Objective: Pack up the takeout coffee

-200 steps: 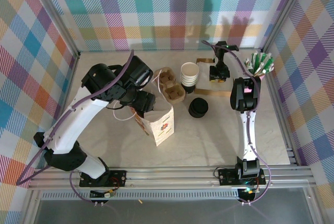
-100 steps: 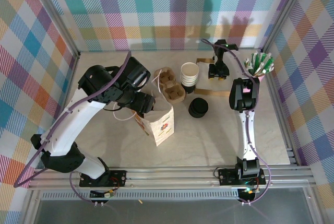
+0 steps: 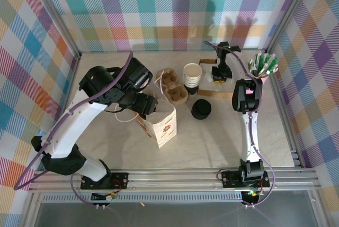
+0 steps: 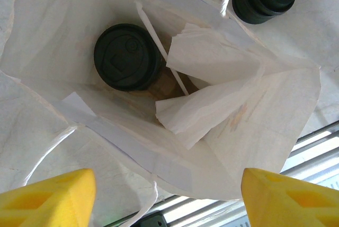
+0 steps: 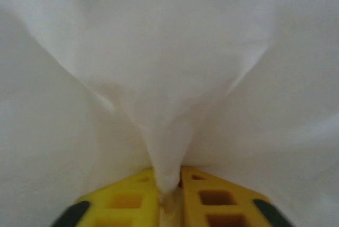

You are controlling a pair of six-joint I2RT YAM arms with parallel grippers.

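Paper bag (image 4: 63,36): it stands upright a little left of the middle of the bench (image 3: 222,142). Its mouth is spread wide below the left wrist, and we read that as leaving room for more to drop in.
Takeout coffee (image 4: 128,56): it is already inside the bag, upright on the bottom with its black lid on. It sits against one side, and the other half holds white napkins and a straw.
Folded napkins (image 4: 212,89): these white sheets lean in the bag beside the cup. We cannot tell whether they touch it.
Left tool (image 4: 167,184): its yellow fingers stand well apart with nothing between them, poised over the bag's mouth. We cannot tell whether it touches the rim, but we judge it is there to keep the opening clear.
Right tool (image 5: 169,176): its fingers are pressed together on a pinch of white napkin (image 5: 169,79), which bunches into a fold between them. The top view places it near the bench's far edge, right of centre.
Black lids (image 3: 201,109): a low stack just right of the bag. It is not needed, since the cup is capped.
White-rimmed cups (image 3: 192,73) and cardboard carrier (image 3: 174,88): both sit beyond the bag, toward the far edge.
Progress: we judge the drink packed, and the napkin an extra bound for the bag.
Risk: we think the thin sheet could tear or drag others with it.
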